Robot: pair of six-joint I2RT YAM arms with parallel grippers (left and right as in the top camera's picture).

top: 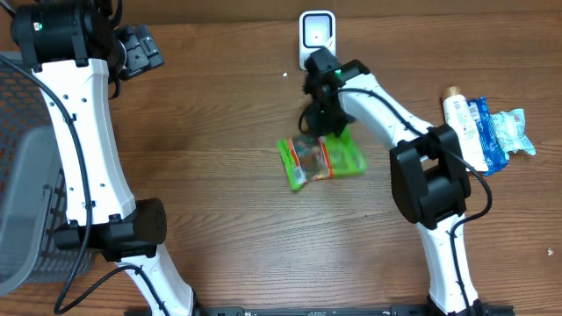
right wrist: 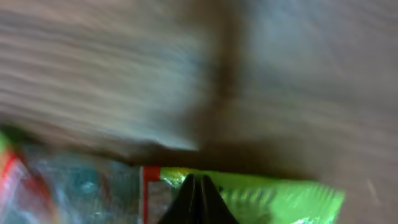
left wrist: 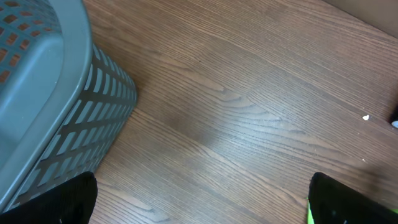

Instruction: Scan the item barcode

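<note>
Seeing the green plastic snack packet [top: 320, 161] flat on the brown wooden table [top: 219, 114], mid-table, in front of the white upright barcode scanner [top: 316, 33] and apart from it. Seeing the right hand [top: 316, 130] down on the packet's scanner-side edge.

Confirming from the right wrist view: fingertips [right wrist: 198, 198] closed tip to tip, green film right at the tips. Reading that as a pinch on the packet edge. Blurred frame, so can't swear to how much film sits between them.

Not seeing any lift yet; reading the packet as flat against the table in the overhead view. Can't find the barcode on the visible face: too small and too blurred to call either way.

Seeing the left hand [top: 145, 51] far left near the table's back edge, fingers spread wide, holding nothing, not far from the grey plastic mesh basket [top: 26, 211]. Noting a white bottle [top: 457, 118] and a blue-and-clear wrapped pack [top: 496, 132] at the right side, well apart from the action.

Calling progress early: grasp made by the look of it, nothing more. Leaves lifting the packet, turning the barcode face toward the scanner window, holding it there for the read, then setting it aside, probably in the basket.

Worth watching for slip: thin film, edge pinch only, likely droop or swing on the way up.
</note>
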